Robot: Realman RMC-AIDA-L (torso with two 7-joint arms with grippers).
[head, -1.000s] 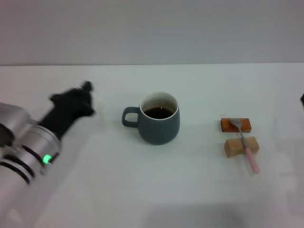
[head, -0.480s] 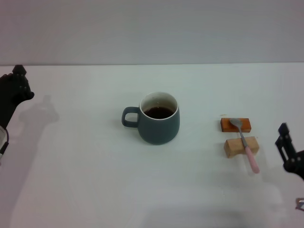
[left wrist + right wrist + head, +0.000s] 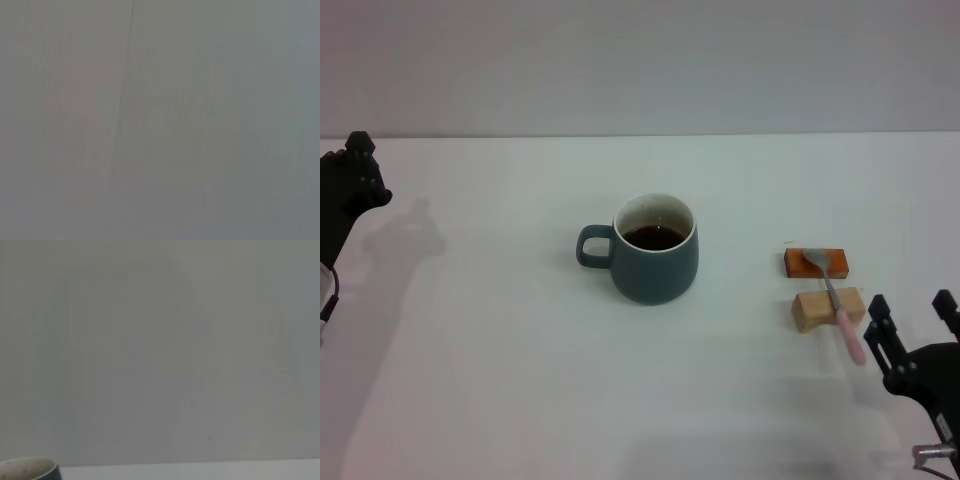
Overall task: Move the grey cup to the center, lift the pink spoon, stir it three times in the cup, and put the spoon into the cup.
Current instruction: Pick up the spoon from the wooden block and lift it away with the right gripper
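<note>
The grey cup (image 3: 655,262) stands near the table's middle with its handle toward my left and dark liquid inside. Only its rim (image 3: 27,468) shows in the right wrist view. The pink spoon (image 3: 847,333) lies to the cup's right, its silver bowl on an orange-brown block (image 3: 815,263) and its neck across a light wooden block (image 3: 820,310). My right gripper (image 3: 910,302) is open at the lower right, just beside the pink handle's end and not touching it. My left gripper (image 3: 356,180) hangs at the far left edge, well away from the cup.
The white table (image 3: 520,380) meets a grey wall at the back. The left wrist view shows only plain grey surface.
The left arm drew back from beside the cup to the far left edge. The right gripper came in from the right edge and moved closer to the spoon's handle.
</note>
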